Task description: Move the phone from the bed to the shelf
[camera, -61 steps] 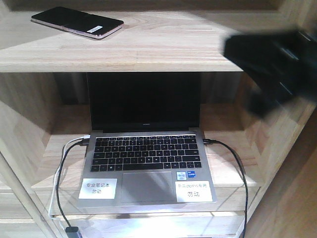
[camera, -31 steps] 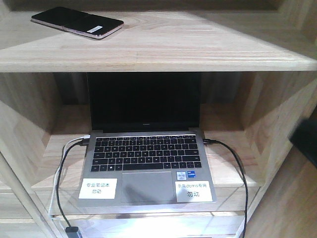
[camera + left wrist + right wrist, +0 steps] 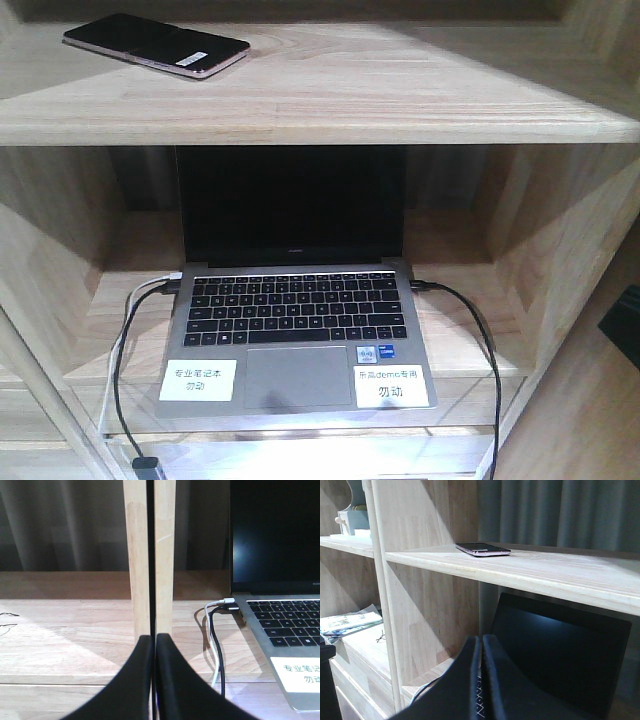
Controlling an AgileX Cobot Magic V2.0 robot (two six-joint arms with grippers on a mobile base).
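The phone (image 3: 155,45), a thin black slab with a pinkish edge and a white sticker, lies flat at the far left of the shelf (image 3: 350,95), with no gripper touching it. From the right wrist it shows edge-on as the phone (image 3: 482,549) on the shelf board (image 3: 545,570). My right gripper (image 3: 481,642) is shut and empty, below the board and well short of the phone. My left gripper (image 3: 153,641) is shut and empty too, low in front of a wooden upright (image 3: 150,555). The bed is out of view.
An open grey laptop (image 3: 295,310) fills the compartment under the shelf, with cables (image 3: 122,345) plugged in at both sides. A dark shape (image 3: 628,300) shows at the right edge. Papers (image 3: 350,622) lie on a lower board to the left. Curtains hang behind.
The dark blurred arm that stood at the right of the shelf has dropped away to the lower right, almost out of the front view. The phone has stayed put.
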